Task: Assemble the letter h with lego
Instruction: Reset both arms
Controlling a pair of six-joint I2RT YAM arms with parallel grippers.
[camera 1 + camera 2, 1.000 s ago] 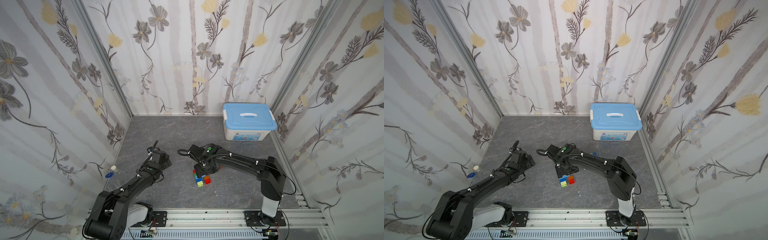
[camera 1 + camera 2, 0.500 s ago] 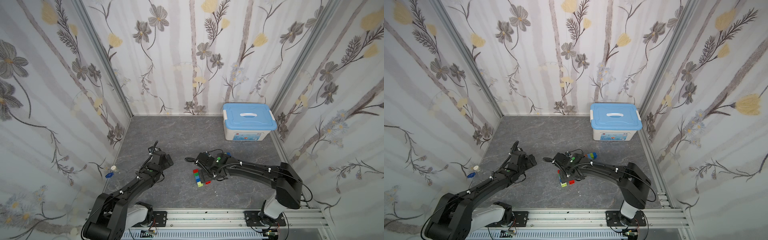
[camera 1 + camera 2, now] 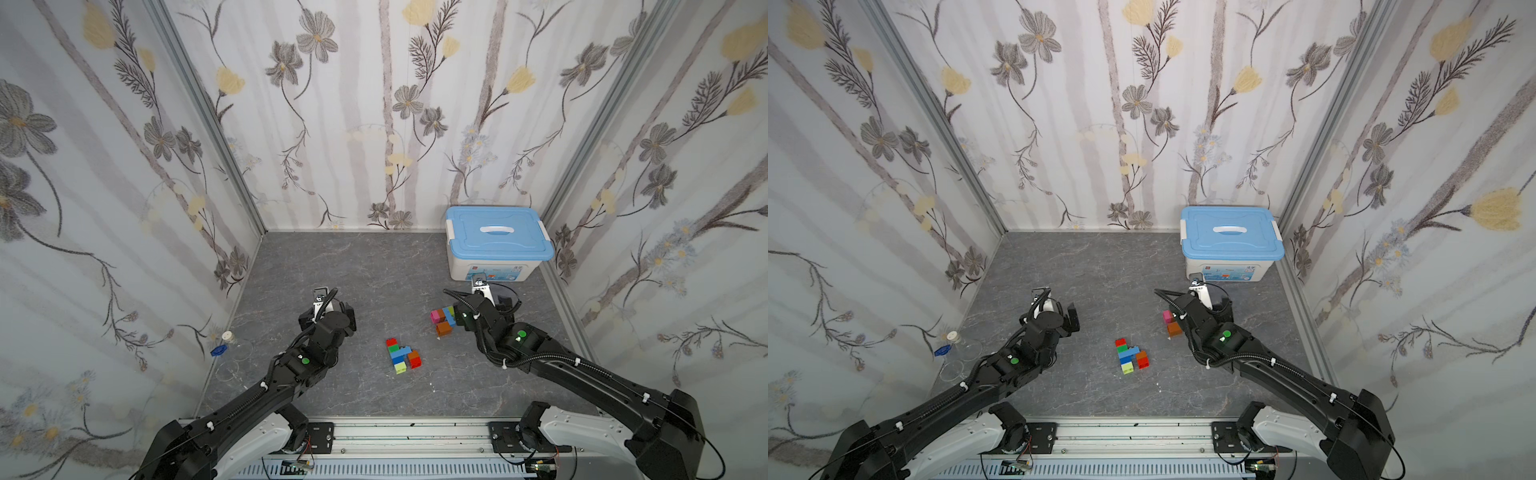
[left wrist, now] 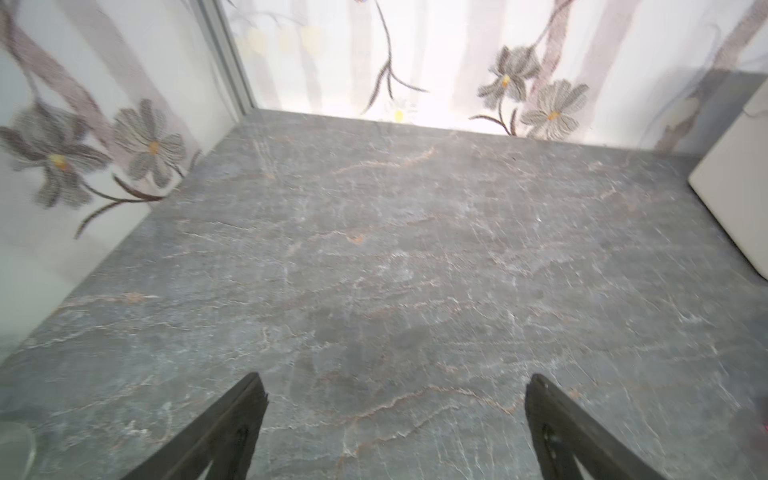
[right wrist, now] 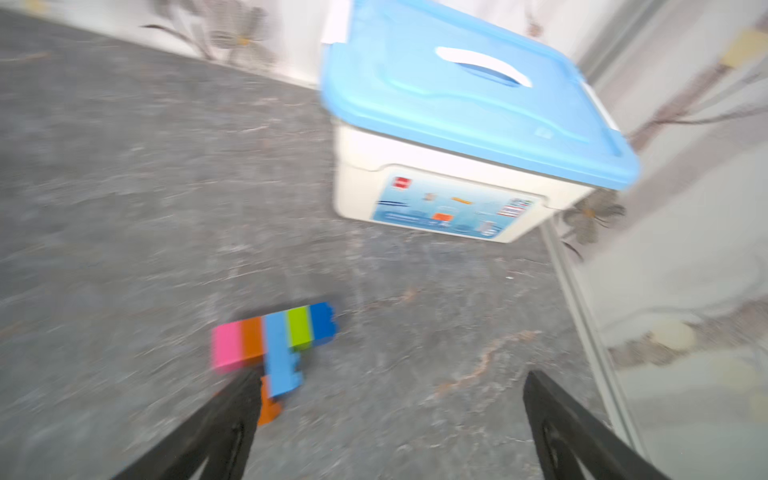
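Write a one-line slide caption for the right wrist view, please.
Right gripper open near a joined cluster of coloured lego bricks, with the closed blue-lidded storage box beyond.

Black arms (image 3: 266,390) — ribbed cables (image 3: 540,360), green dots (image 3: 305,360) — on white bases (image 3: 257,440).

Floral wallpaper walls (image 3: 374,104) on three sides; grey marbled floor (image 3: 374,266).

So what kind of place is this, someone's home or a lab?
Probably a robot test booth, not a home: floral-papered panels box in a grey marbled tabletop, robot arms are bolted to a front rail, and lego bricks lie near a storage box.
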